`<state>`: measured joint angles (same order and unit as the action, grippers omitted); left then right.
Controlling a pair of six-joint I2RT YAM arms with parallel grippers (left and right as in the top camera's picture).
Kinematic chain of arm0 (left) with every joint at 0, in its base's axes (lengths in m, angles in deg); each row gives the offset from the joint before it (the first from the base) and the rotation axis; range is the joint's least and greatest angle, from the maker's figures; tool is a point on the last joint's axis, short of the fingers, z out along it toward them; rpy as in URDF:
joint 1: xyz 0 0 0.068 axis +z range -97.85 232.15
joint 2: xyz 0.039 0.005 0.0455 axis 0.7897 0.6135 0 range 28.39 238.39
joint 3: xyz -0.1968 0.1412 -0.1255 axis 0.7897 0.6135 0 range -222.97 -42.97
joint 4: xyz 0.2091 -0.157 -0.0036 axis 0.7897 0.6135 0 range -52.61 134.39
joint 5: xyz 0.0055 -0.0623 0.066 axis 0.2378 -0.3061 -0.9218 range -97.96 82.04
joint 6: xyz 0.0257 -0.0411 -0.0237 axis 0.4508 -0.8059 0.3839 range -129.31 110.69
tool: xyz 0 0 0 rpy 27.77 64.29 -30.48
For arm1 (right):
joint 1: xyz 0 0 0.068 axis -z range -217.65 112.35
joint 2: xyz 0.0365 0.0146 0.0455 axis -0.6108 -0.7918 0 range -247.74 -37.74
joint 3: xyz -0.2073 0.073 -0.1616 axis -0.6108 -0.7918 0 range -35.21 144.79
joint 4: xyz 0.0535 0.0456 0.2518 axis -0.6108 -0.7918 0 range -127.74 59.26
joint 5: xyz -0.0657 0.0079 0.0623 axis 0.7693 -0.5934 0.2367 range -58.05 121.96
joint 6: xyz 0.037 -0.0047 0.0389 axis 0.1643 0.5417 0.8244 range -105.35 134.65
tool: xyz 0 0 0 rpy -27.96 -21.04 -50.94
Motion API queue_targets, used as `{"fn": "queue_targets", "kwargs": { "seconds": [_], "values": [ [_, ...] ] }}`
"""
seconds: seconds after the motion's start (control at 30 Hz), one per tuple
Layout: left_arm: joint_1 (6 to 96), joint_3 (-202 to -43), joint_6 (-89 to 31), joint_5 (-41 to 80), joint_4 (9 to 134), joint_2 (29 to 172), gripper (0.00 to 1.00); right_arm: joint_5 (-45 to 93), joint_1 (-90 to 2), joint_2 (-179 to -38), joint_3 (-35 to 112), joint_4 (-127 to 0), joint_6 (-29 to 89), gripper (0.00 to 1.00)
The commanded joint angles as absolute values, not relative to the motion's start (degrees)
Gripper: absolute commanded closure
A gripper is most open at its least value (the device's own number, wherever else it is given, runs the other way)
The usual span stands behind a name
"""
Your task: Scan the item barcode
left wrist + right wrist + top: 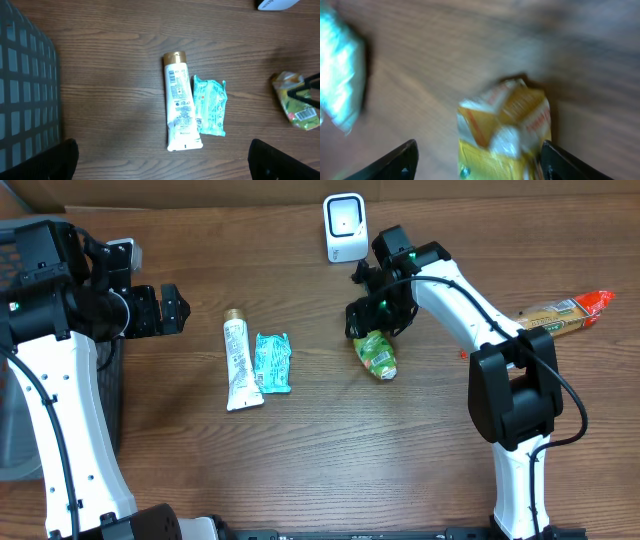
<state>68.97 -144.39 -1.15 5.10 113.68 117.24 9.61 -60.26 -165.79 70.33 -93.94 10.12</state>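
Nearest the arms' bases, a bare stretch of desk [300,470] leaves both arms room to work. Beyond it a white tube [238,365] and a teal packet [272,362] lie flat, side by side and just touching, probably lined up as items waiting for the scanner. To their right lies the green and yellow pouch [377,353], which looks like the item now being handled. It rests on the desk with the right hand [374,325] directly above it. The wrist view shows that hand's fingers spread wide on either side of the pouch without clamping it, so the hand is open, poised for a grasp. A barcode label [306,115] shows on the pouch's near end, so the pouch would need lifting and turning for the label to face the reader. The left hand [168,308] hangs open and empty at the left, well clear, beside a dark mesh basket [25,90]. Farthest back the white scanner [343,227] stands upright facing the arms, close behind the pouch.
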Motion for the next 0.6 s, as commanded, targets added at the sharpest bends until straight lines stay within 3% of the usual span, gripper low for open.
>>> {"fn": "queue_targets", "kwargs": {
  "seconds": [0.0,0.27,0.57],
  "values": [
    [68.9,-145.0,0.4,4.9,113.6,117.6,0.00,1.8,-63.4,-165.0,71.4,-96.6,4.7,0.23],
    [68.9,-145.0,0.3,4.9,113.6,117.6,0.00,2.0,-72.8,-164.8,72.1,-110.7,-7.2,0.16],
    [68.9,-145.0,0.3,4.9,113.6,117.6,0.01,10.6,-77.4,-164.6,74.3,-114.2,0.3,0.29]
  ]
}}
